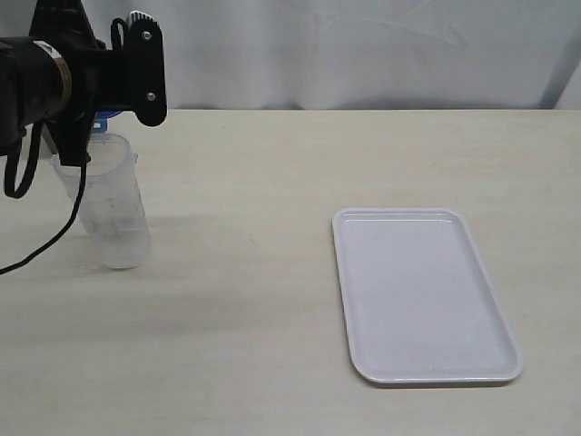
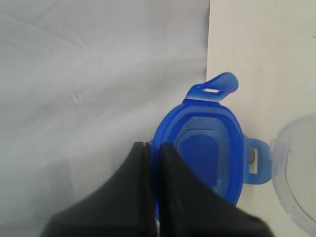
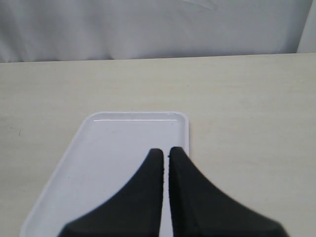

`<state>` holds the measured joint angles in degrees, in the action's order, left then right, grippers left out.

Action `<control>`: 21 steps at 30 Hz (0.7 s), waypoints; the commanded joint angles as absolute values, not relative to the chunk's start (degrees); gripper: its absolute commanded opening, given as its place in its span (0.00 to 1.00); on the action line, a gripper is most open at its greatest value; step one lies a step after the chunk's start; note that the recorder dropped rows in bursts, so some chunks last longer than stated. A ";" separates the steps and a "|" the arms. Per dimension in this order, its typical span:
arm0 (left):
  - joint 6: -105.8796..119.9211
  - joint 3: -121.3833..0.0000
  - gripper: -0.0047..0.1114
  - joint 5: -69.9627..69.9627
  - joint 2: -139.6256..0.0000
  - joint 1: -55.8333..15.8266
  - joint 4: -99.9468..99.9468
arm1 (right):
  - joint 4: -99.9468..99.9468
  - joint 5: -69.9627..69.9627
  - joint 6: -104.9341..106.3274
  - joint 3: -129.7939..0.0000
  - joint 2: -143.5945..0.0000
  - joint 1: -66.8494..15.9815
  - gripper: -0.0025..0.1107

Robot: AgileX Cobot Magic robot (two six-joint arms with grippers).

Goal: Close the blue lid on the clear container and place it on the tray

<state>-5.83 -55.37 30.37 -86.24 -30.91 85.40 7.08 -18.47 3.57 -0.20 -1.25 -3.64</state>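
Note:
The blue lid (image 2: 210,143) hangs with its underside towards the camera in the left wrist view, flaps sticking out. My left gripper (image 2: 154,145) is shut on the lid's rim, one finger inside and one outside. In the exterior view only a sliver of the blue lid (image 1: 105,116) shows under my left arm (image 1: 54,77), just above the open mouth of the clear container (image 1: 113,204) on the table at the left. The container's rim (image 2: 296,173) lies beside the lid. The white tray (image 1: 422,295) sits at the right. My right gripper (image 3: 165,150) is shut and empty over the tray (image 3: 113,148).
A pale wooden tabletop (image 1: 245,272) stretches between container and tray. A white cloth backdrop (image 1: 363,45) hangs along the far edge. A black cable (image 1: 64,227) droops from the left arm past the container. The right arm does not show in the exterior view.

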 commanded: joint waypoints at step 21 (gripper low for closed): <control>-6.23 -52.15 0.04 25.65 -80.71 -31.35 81.33 | 7.06 -18.26 3.48 0.00 -1.28 -3.86 0.06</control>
<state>-5.83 -52.29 25.91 -81.41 -30.91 82.50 7.08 -18.47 3.57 -0.20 -1.25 -3.64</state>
